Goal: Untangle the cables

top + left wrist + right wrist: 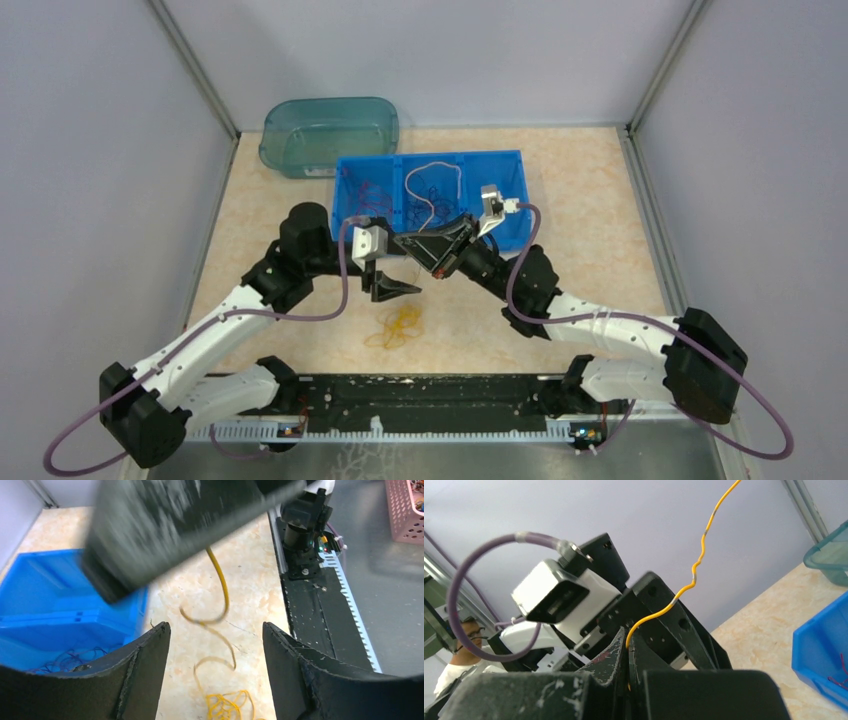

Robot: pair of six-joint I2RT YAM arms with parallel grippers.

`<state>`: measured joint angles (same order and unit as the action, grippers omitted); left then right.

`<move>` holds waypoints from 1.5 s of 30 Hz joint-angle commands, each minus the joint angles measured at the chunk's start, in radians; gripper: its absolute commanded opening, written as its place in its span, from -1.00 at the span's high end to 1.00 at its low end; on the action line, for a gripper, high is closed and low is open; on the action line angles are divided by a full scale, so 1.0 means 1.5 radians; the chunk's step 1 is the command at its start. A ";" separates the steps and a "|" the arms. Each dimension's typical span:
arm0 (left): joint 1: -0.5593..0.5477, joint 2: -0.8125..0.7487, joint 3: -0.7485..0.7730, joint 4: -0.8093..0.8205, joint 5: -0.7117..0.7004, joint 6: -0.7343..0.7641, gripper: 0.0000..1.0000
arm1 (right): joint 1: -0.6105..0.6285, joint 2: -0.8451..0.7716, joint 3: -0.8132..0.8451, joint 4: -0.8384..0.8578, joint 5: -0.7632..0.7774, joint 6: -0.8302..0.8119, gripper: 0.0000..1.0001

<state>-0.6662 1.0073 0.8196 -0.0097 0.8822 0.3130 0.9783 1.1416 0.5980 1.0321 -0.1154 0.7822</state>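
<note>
A yellow-orange cable clump [398, 326] lies on the table in front of the blue bin [500, 228]. My right gripper [402, 241] is shut on one yellow strand [684, 587], which curls upward in the right wrist view. In the left wrist view this strand [223, 587] hangs from the blurred right gripper [175, 525] down to the clump [231, 705]. My left gripper [388, 287] is open and empty, its fingers [145, 665] standing either side of the strand above the table. Red cables [366, 195] and dark purple cables [432, 212] lie in the bin's compartments.
A teal tub [330, 133] stands at the back left, behind the bin. The held yellow strand's free end arches over the bin's middle compartment. A black rail [320, 610] runs along the near table edge. A pink basket [405, 510] sits beyond it.
</note>
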 commanded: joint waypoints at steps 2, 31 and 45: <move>-0.004 -0.023 -0.033 -0.035 0.023 0.021 -0.47 | -0.004 -0.009 0.052 0.046 -0.015 0.004 1.00; -0.003 -0.015 0.004 0.025 -0.025 -0.106 0.99 | -0.020 -0.030 0.040 0.018 -0.049 -0.009 0.40; 0.005 0.020 0.246 -0.083 -0.038 -0.008 0.99 | -0.038 -0.255 -0.083 -0.257 -0.077 -0.225 -0.64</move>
<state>-0.6647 1.0187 1.0981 -0.0803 0.8299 0.2581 0.9249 0.8459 0.4999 0.7593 -0.2379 0.5644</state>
